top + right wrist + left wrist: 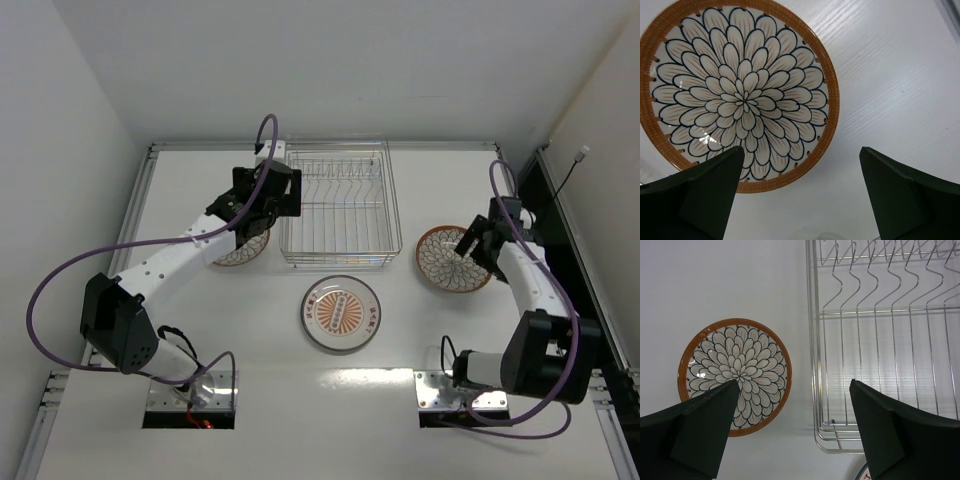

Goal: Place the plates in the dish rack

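While the dish rack point(341, 205) holds nothing, the left tool point(793, 383) and right tool point(801, 148), both spread apart and empty, each hover by a petal plate point(734, 376), with the medallion plate point(341, 312) untouched between them.

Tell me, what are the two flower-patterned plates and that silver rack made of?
The left petal plate and the right petal plate look like glazed ceramic: painted pattern under a glossy surface that catches light. The dish rack looks like thin bent metal wire, bright and shiny, perhaps chromed or stainless.
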`<state>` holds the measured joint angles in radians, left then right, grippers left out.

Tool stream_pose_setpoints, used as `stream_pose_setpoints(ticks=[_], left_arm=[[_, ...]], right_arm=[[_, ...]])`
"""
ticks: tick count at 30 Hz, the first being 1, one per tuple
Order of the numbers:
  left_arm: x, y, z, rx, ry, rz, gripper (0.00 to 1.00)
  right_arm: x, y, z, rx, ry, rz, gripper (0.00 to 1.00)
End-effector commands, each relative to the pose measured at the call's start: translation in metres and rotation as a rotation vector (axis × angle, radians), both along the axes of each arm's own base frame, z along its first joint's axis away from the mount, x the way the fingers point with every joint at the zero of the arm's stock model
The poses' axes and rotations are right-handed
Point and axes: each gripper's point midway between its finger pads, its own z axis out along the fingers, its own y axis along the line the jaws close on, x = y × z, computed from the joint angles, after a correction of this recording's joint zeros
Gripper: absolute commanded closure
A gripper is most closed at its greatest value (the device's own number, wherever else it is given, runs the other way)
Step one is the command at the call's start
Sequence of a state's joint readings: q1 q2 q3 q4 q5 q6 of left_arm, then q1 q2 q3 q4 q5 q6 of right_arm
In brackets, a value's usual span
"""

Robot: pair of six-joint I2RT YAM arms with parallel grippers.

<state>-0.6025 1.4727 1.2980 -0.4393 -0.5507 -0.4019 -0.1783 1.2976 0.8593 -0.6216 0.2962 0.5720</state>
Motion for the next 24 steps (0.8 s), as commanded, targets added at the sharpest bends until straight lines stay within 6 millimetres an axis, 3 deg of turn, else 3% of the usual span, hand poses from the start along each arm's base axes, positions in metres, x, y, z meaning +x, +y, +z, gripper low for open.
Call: stream_pose_setpoints(ticks=[1,6,17,19,24], left_arm=[[0.001,-0.003,0.018,-0.043,-0.055,0.006,0.08],[0.001,-0.003,0.018,-0.043,-0.055,0.006,0.08],[0.0,-0.004,0.017,-0.048,-0.052,-0.002,0.08],[0.0,-0.004,0.017,-0.048,-0.052,-0.002,0.08],[0.0,-0.004,0.017,-0.039,-0.052,-0.006,0.08]], right_arm=[[0.011,0.005,0.001,0.084,-0.108,0.022,0.0],[0.0,-0.009,-0.016,0.203,-0.141,-0.037,0.0],[-0.026,-0.018,-0.064,0.395,-0.119,-0.105,0.0],[-0.025,-0.017,-0.067,0.433,-0.128,-0.108,0.0],[-0.019,-0.012,-0.067,0.494,-0.183,-0.083,0.11]])
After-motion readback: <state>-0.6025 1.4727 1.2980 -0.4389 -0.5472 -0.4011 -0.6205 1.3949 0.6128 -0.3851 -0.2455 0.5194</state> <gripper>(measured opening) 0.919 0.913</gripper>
